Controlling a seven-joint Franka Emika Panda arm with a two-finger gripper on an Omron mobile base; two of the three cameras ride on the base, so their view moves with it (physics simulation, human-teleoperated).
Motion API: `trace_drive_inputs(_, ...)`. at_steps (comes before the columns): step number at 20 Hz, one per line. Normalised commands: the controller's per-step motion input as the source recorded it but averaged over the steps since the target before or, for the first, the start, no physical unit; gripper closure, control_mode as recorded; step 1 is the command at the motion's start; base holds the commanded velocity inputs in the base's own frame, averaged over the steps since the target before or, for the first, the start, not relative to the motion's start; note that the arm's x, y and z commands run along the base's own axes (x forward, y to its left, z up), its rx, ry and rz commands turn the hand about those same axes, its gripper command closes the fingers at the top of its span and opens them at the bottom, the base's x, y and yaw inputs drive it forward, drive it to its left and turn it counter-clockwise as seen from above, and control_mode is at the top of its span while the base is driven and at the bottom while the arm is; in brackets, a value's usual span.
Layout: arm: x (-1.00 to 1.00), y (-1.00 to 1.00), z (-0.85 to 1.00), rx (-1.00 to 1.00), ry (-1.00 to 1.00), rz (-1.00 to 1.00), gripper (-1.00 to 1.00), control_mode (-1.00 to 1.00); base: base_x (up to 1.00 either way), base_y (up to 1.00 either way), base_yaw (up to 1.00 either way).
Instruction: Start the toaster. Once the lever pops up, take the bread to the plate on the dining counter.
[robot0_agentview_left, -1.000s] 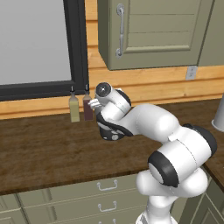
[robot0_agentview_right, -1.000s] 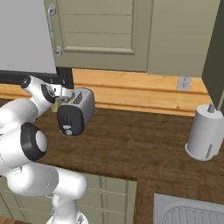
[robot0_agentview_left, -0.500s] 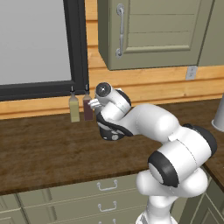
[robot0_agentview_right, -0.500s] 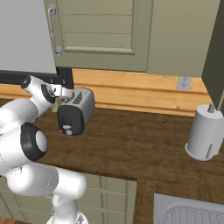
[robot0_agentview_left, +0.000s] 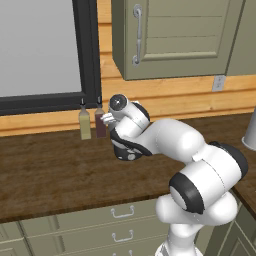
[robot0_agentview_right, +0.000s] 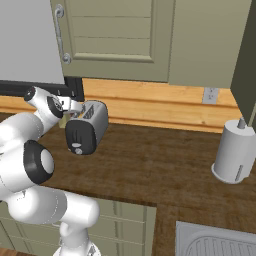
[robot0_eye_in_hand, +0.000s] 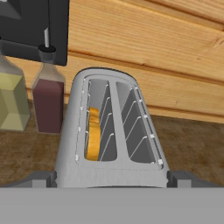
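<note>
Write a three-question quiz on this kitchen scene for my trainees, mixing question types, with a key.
1. True or false: the bread sits in the left slot of the toaster as the hand view shows it.
2. Which stands nearest the toaster's left in the hand view? A) the dark red bottle B) the paper towel roll C) the wall socket
3. Fill in: the end effector has its fingers set ____ either side of the toaster.

Key: 1 true; 2 A; 3 open.
</note>
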Motion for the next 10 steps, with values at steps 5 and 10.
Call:
trace_drive_inputs(5,0.00,0.00,0.00,0.00,0.00,0.00,-1.00,-1.00,0.00,0.00,0.00)
trace_drive_inputs(10,0.00,0.00,0.00,0.00,0.00,0.00,-1.00,-1.00,0.00,0.00,0.00)
